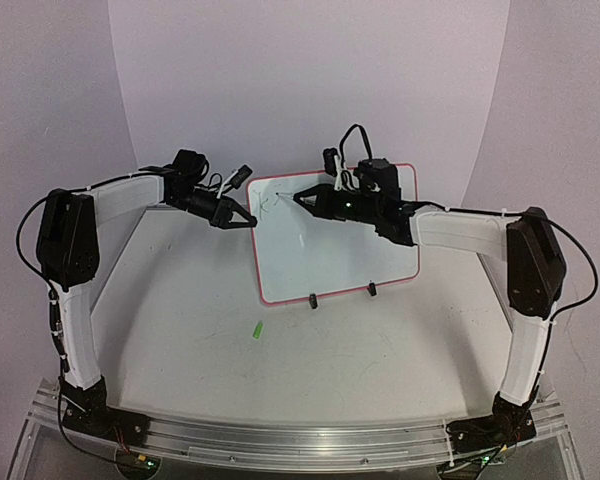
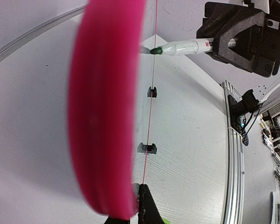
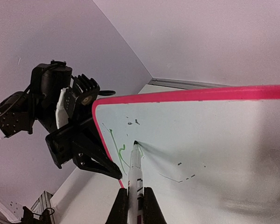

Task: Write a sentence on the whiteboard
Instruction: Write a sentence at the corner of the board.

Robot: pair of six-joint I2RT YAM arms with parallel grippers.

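The whiteboard, white with a red-pink rim and two black clip feet, stands tilted at the table's middle back. My left gripper is shut on its left edge. In the left wrist view the rim is a blurred pink band against my finger. My right gripper is shut on a white marker, whose green tip touches the board's upper left. A few green strokes lie beside the tip. The marker also shows in the left wrist view.
A small green cap lies on the table in front of the board. The clip feet sit on the board's near edge. An aluminium rail runs along the table's front. A curved white backdrop rises behind.
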